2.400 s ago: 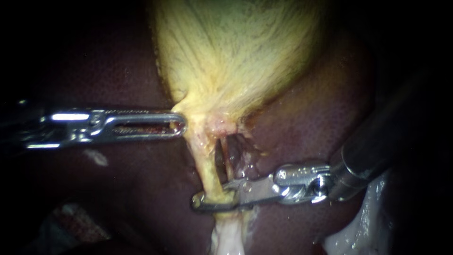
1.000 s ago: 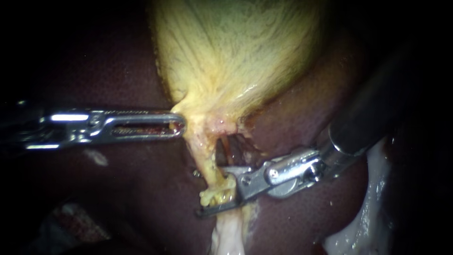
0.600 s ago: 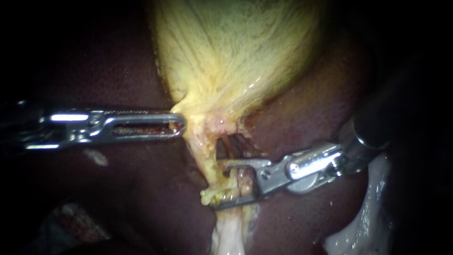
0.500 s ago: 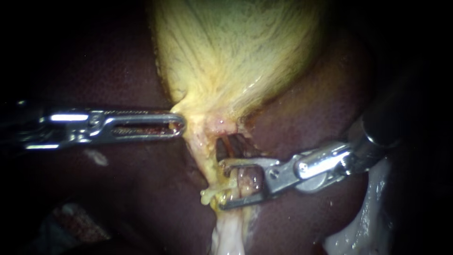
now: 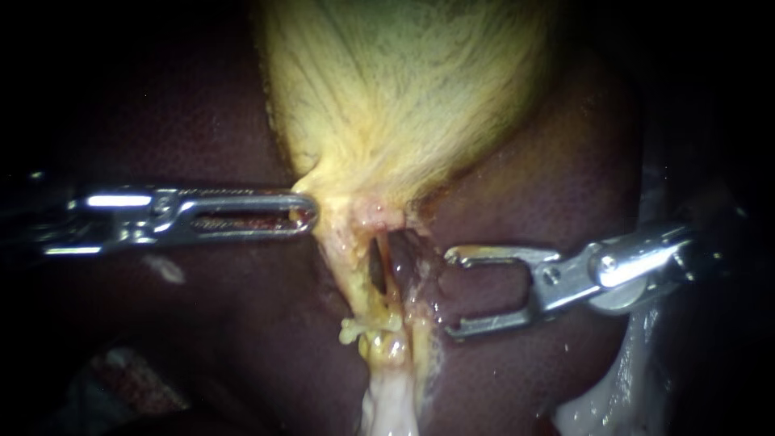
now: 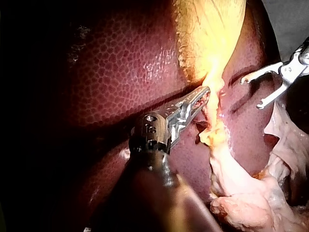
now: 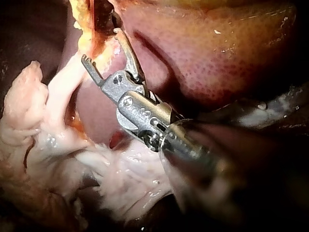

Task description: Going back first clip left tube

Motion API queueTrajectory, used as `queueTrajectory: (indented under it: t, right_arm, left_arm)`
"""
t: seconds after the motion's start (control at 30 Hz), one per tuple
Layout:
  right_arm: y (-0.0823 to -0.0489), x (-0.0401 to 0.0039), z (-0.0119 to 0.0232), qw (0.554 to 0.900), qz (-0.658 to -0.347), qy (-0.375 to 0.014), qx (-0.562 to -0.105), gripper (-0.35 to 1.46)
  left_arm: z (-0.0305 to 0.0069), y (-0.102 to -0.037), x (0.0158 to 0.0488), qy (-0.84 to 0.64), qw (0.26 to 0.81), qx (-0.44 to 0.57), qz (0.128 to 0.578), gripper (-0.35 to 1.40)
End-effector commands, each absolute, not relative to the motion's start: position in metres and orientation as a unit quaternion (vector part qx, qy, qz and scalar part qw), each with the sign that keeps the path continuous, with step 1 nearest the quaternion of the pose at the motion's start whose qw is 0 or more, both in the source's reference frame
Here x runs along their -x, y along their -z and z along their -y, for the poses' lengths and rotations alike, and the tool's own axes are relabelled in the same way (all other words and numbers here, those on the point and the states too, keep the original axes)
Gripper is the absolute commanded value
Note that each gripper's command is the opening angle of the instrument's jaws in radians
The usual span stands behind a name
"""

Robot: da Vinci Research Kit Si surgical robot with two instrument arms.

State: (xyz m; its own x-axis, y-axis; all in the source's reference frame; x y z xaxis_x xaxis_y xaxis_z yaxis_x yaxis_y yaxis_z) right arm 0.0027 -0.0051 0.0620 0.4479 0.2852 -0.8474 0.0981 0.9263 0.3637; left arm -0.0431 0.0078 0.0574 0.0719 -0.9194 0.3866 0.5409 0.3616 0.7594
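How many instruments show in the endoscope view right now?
2. The left instrument holds the gallbladder at its neck; the right instrument is open beside the tubes below. None appears hidden.

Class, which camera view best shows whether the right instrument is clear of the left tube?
The endoscope view: the right instrument appears side-on, open, with a gap to the left tube. The left wrist view shows it small. The right wrist view sees it from behind, overlapping tissue, so clearance is unclear.
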Motion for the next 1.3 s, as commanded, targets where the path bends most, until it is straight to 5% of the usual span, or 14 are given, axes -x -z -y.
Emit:
queueTrajectory:
  t: [0.03,0.87,1.3]
  right_arm:
    - [-0.0618,-0.0025,0.0051,0.831,-0.523,-0.055,-0.182,0.6]
    - [-0.0604,-0.002,0.0052,0.828,-0.532,-0.045,-0.173,0.6]
    - [-0.0604,-0.002,0.0051,0.828,-0.532,-0.045,-0.173,0.6]
  left_arm:
    - [-0.0078,-0.0575,0.0431,0.522,0.699,-0.216,0.438,-0.35]
    - [-0.007,-0.0637,0.0485,0.509,0.71,-0.224,0.433,-0.35]
    - [-0.0069,-0.0636,0.0483,0.508,0.71,-0.225,0.433,-0.35]
